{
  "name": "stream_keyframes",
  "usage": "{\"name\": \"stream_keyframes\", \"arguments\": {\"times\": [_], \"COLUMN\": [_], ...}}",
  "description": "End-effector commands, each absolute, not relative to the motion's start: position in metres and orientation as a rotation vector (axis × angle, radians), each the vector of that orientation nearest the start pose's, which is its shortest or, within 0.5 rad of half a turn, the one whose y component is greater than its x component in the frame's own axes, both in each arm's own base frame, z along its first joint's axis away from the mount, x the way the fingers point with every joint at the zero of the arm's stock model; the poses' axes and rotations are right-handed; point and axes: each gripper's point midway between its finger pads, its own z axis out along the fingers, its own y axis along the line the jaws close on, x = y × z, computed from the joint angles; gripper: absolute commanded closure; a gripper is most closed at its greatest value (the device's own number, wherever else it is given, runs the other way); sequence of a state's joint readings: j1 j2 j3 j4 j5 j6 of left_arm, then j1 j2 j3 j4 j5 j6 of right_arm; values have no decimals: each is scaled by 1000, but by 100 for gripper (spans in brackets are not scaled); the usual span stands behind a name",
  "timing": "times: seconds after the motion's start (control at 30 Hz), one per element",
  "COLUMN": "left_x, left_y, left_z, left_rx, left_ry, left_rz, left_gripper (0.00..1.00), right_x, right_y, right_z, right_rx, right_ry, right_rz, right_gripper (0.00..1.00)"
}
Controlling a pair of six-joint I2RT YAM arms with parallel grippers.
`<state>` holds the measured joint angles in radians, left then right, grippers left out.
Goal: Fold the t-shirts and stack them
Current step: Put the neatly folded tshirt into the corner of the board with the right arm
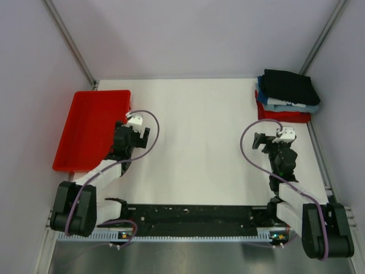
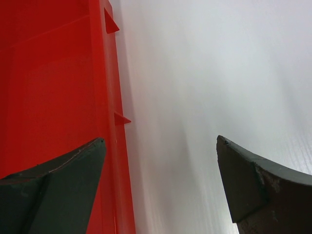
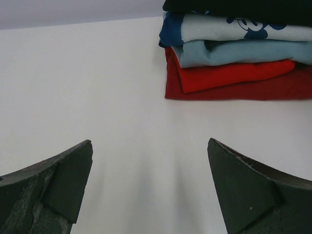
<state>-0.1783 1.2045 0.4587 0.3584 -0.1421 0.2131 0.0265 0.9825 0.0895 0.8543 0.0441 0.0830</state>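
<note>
Top external view: several folded t-shirts are stacked at the far right corner of the white table (image 1: 199, 114), with the black t-shirt (image 1: 288, 85) uppermost, the blue t-shirt (image 1: 285, 104) in the middle and the red t-shirt (image 1: 283, 116) at the bottom. A red plastic tray (image 1: 91, 128) lies along the left side. The left gripper (image 1: 137, 136) sits at the tray's inner edge, and the right gripper (image 1: 267, 141) is near the stack but apart from it. Left wrist view: jaws spread wide, grasping nothing, one finger (image 2: 73, 170) seen against the tray wall. Right wrist view: jaws likewise spread and empty, with the stack ahead on the table, untouched.
</note>
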Motion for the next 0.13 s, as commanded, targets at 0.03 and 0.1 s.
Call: {"name": "stream_keyframes", "arguments": {"times": [0.03, 0.1], "left_x": [360, 361], "left_y": [-34, -32], "left_z": [119, 123], "left_rx": [301, 267], "left_ry": [1857, 1863], "left_rz": [142, 141], "left_gripper": [1, 1], "right_x": [321, 322], "right_y": [9, 9], "right_z": [137, 137], "right_rx": [81, 79], "right_ry": [1563, 1568], "right_rz": [76, 75], "right_gripper": [1, 1]}}
